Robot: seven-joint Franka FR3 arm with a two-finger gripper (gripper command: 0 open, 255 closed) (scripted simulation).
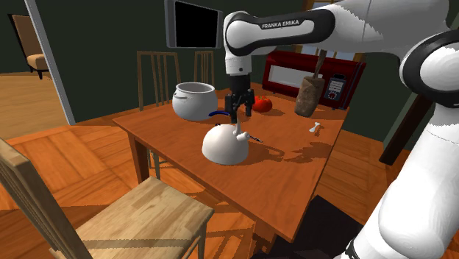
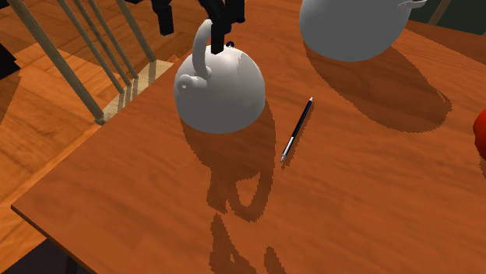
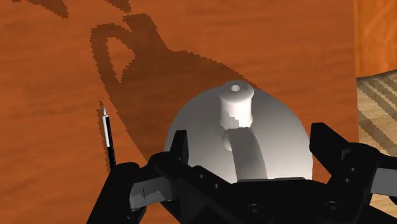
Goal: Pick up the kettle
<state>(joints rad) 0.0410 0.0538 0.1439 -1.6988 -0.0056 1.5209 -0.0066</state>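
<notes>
Jaws stand spread over the kettle (image 3: 254,127), one on each side of its arched handle. The wrist view shows a gap between each of them and the handle, so nothing is pinched. They hang straight down from the white arm (image 1: 283,28), just above the kettle's crown.

The kettle is a plain white dome with a short round spout and a hoop handle over its top. It sits upright on the wooden table (image 1: 294,180), near the table edge where slatted chair backs (image 2: 93,54) show in the second exterior view. Its shadow falls across the wood toward that view's bottom.

A slim black pen (image 2: 297,128) with a pale tip lies flat just beside the kettle, on the second exterior view's right of it and not touching it. Beyond the kettle, up and to the shoulder view's left of it, stands a larger white pot (image 1: 194,99). A red rounded thing (image 1: 263,104) lies behind the kettle, on the shoulder view's right of the pot.

Farther back from the kettle are a brown block (image 1: 309,96) and a red microwave (image 1: 312,73). A small white piece (image 1: 315,128) lies well apart from the kettle, toward the shoulder view's right. A light wooden chair (image 1: 132,213) stands nearer the camera than the kettle, at the shoulder view's lower left. A dark screen (image 1: 193,23) hangs on the wall high behind the kettle.
</notes>
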